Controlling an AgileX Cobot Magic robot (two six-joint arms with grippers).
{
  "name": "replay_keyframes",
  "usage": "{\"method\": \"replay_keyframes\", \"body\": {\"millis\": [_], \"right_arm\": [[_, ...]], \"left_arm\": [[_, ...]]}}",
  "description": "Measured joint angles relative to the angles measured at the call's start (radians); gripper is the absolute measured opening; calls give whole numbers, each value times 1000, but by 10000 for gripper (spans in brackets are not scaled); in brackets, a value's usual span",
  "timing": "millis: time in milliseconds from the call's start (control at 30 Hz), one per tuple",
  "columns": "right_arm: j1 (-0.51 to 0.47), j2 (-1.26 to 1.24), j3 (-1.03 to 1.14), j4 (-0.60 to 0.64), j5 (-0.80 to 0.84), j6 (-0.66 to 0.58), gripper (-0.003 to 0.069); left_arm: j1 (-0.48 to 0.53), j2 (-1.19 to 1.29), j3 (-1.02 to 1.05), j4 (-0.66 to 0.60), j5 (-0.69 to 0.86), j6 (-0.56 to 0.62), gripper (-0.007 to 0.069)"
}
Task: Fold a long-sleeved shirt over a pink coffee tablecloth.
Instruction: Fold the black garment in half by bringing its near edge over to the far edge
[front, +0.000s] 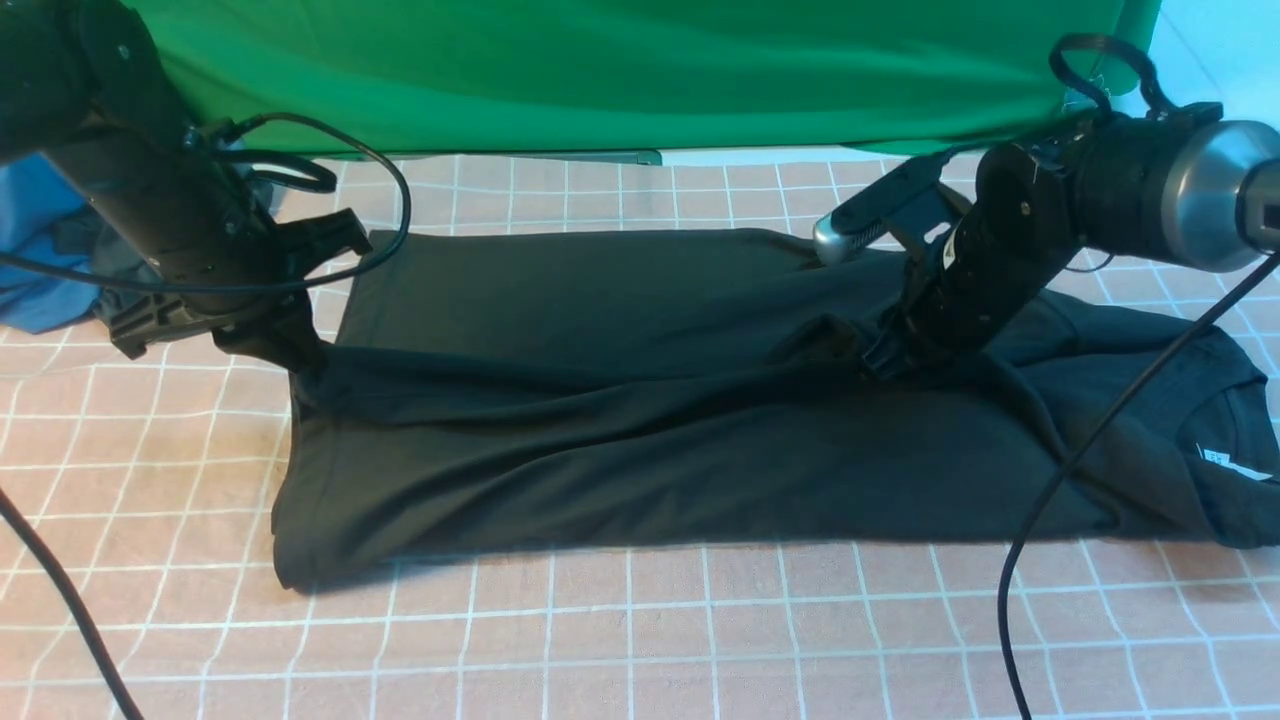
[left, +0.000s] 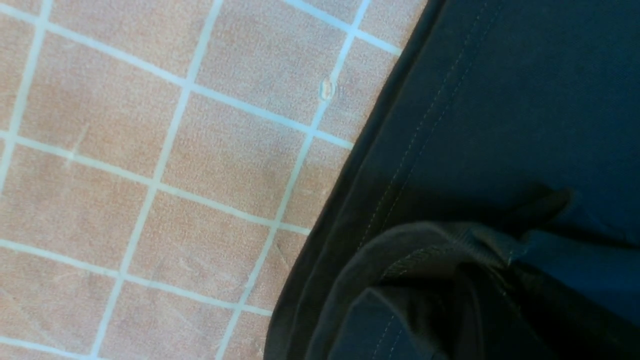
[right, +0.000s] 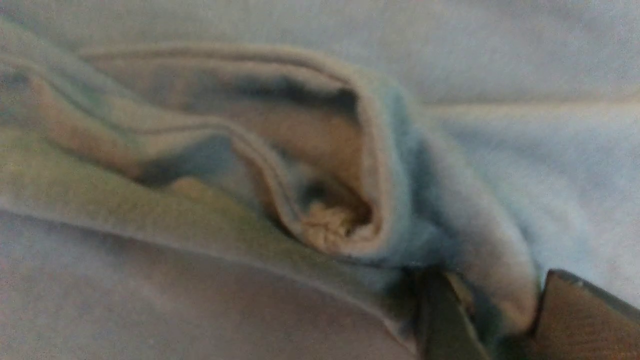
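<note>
Right end effector (front: 882, 364) on white-marked shirt (front: 600, 430)

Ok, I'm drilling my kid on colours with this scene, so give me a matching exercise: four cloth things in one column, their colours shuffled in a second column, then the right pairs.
Things
1. long-sleeved shirt
2. tablecloth
3. backdrop cloth hanging at the far edge
4. crumpled garment at the far left, behind the left arm

Colours
A. green
B. blue
C. black
D. pink with a white grid

Pairs: 1-C; 2-D; 3-A; 4-B
</note>
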Motion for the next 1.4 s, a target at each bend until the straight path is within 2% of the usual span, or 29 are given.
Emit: {"method": "replay_keyframes", "body": {"millis": [200, 367, 467, 567, 600, 833, 1067, 1400], "right_arm": [[0, 1, 0, 12, 0, -16, 356], [0, 13, 0, 14, -1, -38, 327], [0, 25, -3, 19, -2, -51, 233], [0, 24, -3, 24, -2, -71, 79], [0, 20, -3, 24, -2, -73, 64], [-22, -77, -1, 26, -3, -100, 56], [-104, -116, -13, 33, -34, -100, 55], [-140, -115, -13, 51, -193, -100, 55]], "left_arm": [[0, 0, 0, 0, 2, 0, 29], [0, 0, 0, 0, 2, -1, 29], [0, 0, 0, -9, 2, -1, 29], [0, -3, -2, -35, 5, -6, 29], [0, -7, -7, -40, 12, -9, 29], [4, -33, -114, -40, 58, -45, 29], [4, -32, -190, -47, 35, -70, 29], [4, 53, -196, -50, -158, -97, 29]]}}
